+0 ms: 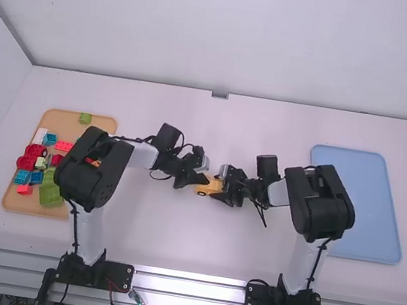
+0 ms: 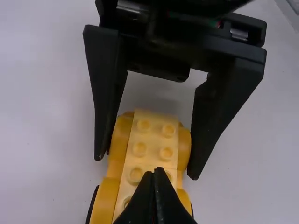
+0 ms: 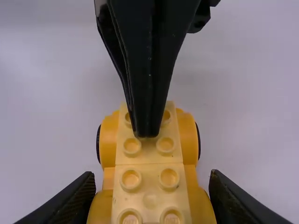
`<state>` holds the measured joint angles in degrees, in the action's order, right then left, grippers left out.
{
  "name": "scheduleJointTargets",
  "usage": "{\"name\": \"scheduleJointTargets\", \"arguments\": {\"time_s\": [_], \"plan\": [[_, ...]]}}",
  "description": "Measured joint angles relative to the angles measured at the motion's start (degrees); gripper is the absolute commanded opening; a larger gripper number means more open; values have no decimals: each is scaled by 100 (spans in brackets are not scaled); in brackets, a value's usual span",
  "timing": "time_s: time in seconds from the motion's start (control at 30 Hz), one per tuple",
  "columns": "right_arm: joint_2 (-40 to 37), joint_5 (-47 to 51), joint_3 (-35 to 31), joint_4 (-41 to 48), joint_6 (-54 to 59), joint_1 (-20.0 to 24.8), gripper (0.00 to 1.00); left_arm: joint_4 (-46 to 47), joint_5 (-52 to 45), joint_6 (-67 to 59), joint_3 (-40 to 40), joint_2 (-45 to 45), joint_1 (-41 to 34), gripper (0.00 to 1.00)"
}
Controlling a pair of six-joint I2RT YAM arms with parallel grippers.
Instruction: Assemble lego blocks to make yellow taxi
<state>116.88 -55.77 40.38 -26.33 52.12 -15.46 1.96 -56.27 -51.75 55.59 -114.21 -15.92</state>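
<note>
Steadiness mattered: the right tool (image 3: 150, 179) pinched the yellow brick taxi (image 1: 209, 184) by its sides at mid-surface (image 1: 198, 243), while the left tool (image 2: 157, 171), its fingers pressed together, stood over the studs (image 3: 131, 146). Pushing straight down, evenly along the top, would likely have seated any loose brick without skewing it.

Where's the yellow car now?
High view: the yellow car is near mid-table, between the right jaws, the left jaws' closed tips over its studs.
</note>
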Motion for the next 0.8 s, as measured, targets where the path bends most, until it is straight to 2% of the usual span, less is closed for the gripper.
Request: {"name": "scheduleJointTargets", "arguments": {"time_s": [0.17, 0.2, 0.27, 0.3, 0.33, 0.37, 0.43, 0.5, 0.57, 0.7, 0.8], "plan": [[0, -17, 0, 24, 31, -162, 55, 1327, 422, -291, 131, 522, 81, 5], [0, -4, 0, 22, 33, -153, 55, 1502, 503, -343, 166, 739, 105, 9], [0, 4, 0, 17, 42, -131, 57, 1703, 702, -363, 350, 1351, 133, 29], [0, -2, 0, 15, 46, -127, 57, 1703, 723, -382, 376, 1427, 136, 34], [0, 2, 0, -50, 39, -125, 58, 1705, 863, -341, 505, 1810, 136, 99], [0, 28, 0, -103, 31, -125, 58, 1672, 977, -271, 577, 2076, 136, 99], [0, 44, 0, -122, 31, -125, 65, 1639, 1209, -83, 660, 2505, 138, 99], [0, 101, 4, -61, 31, -125, 88, 1659, 1552, 306, 684, 2931, 151, 99], [4, 153, 7, -7, 42, -125, 98, 1694, 1814, 579, 684, 3123, 151, 99], [0, 411, 92, 120, -133, -125, 99, 1757, 2621, 1534, 684, 3359, 153, 99], [-262, 841, 129, 719, -177, -125, 99, 1744, 3399, 2433, 680, 3379, 153, 99]]}}
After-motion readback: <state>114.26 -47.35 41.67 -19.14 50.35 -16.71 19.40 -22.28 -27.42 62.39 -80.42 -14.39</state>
